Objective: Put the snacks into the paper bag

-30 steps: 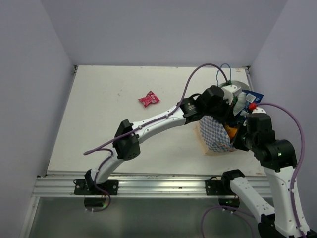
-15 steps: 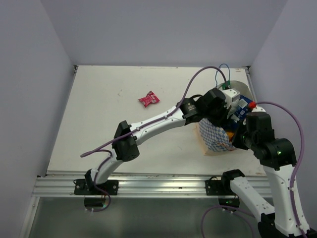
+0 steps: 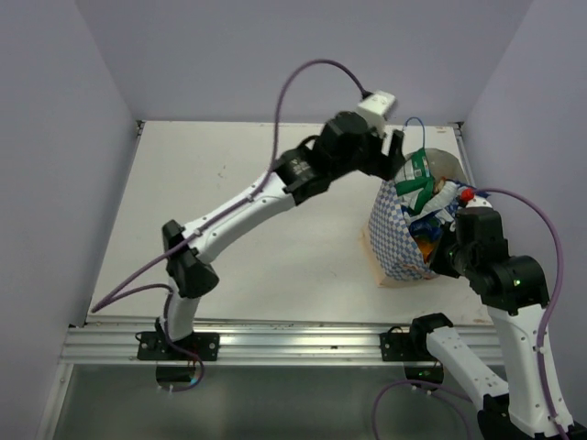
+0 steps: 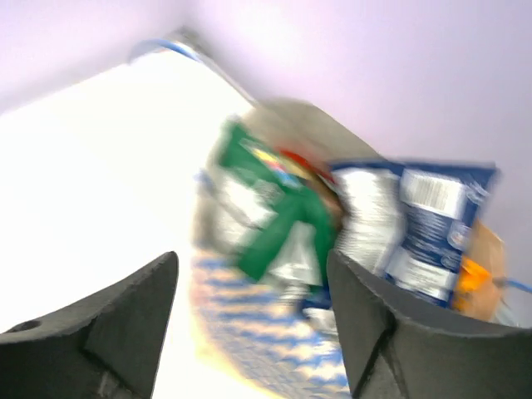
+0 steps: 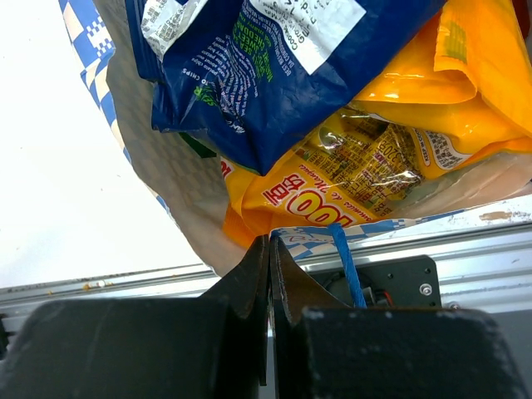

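Note:
The paper bag (image 3: 396, 240), white with blue checks, stands at the table's right, stuffed with snacks. A green-white packet (image 3: 418, 174) pokes out of its top, with a blue-white packet (image 3: 431, 218) and an orange one (image 3: 425, 244) below it. My left gripper (image 3: 393, 147) hovers open just above and behind the bag's mouth, nothing between its fingers. The blurred left wrist view shows the left gripper (image 4: 252, 262) over the green-white packet (image 4: 274, 216) and the blue-white packet (image 4: 416, 224). My right gripper (image 5: 268, 245) is shut on the bag's near rim (image 5: 366, 231), beside the blue cord handle (image 5: 345, 266).
Walls close off the table's left, back and right. The bag sits close to the right wall. A metal rail (image 3: 275, 335) runs along the near edge by the arm bases. The left arm (image 3: 248, 197) stretches diagonally over the table's middle.
My left arm has risen up and back out of the bag's mouth and its jaws have opened. The green-white packet now stands free in the bag. The right arm has stayed put.

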